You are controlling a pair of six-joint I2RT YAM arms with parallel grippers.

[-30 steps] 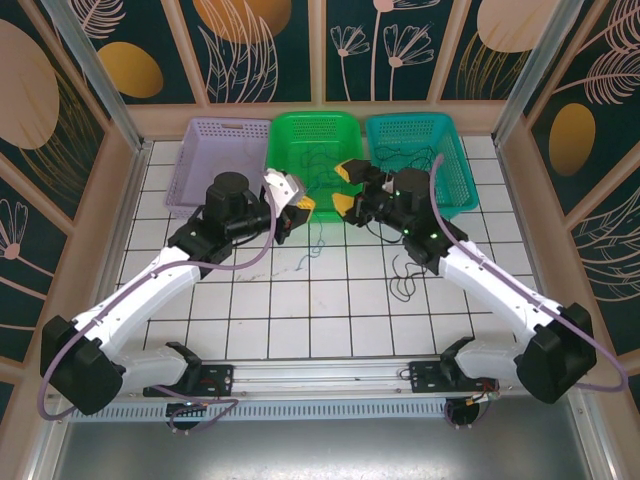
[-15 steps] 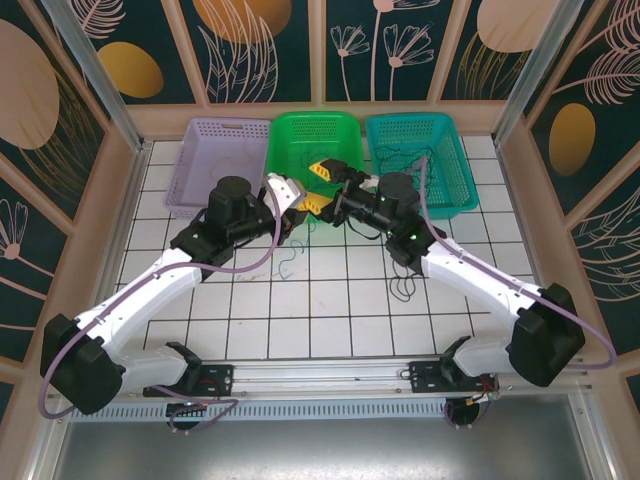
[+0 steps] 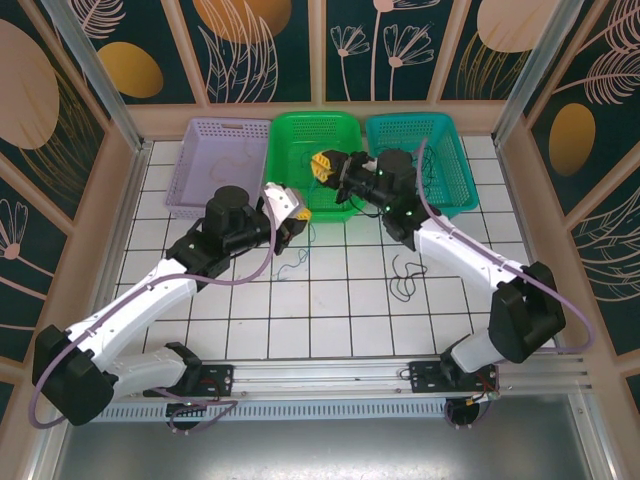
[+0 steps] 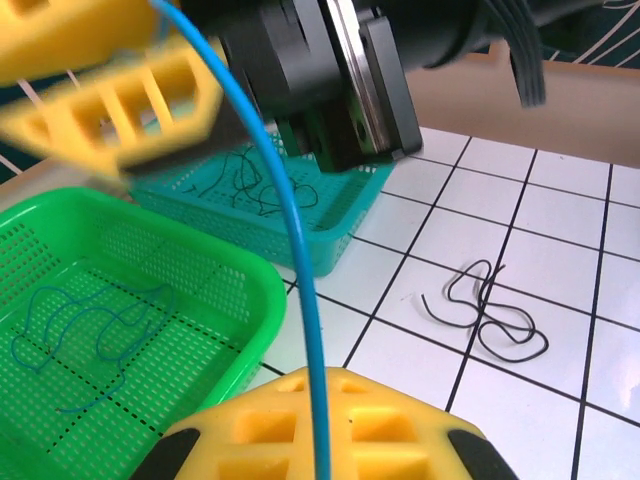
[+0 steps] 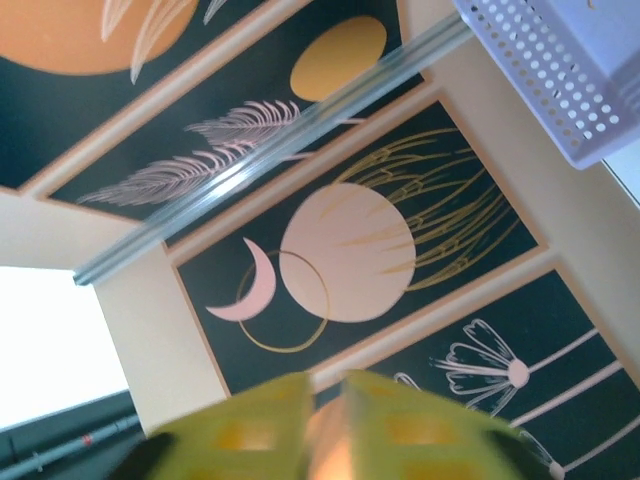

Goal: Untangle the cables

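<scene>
On a white table (image 3: pixel 330 310) ruled in black squares, walled by dark panels (image 3: pixel 250 40) painted with pale flowers, three baskets stand along the far edge: lilac basket (image 3: pixel 215 160), green basket (image 3: pixel 300 130), teal basket (image 3: pixel 445 150). Two arms reach in. The left gripper (image 3: pixel 293 210), just before the green basket, is clamped on one blue cable (image 4: pixel 308 300). The right gripper (image 3: pixel 322 166) hovers over the green basket, fingers nearly together; whether they pinch anything I cannot tell. Blue strands (image 4: pixel 90 330) lie in the green basket and dark strands (image 4: pixel 255 185) in the teal one. One black cable (image 3: pixel 405 278) lies loose on the tiles.

We are seeing a green basket (image 3: pixel 316 118) of glossy perforated plastic, a smooth shiny-coated blue cable (image 4: pixel 303 300), and a matt white table (image 3: pixel 330 300).
</scene>
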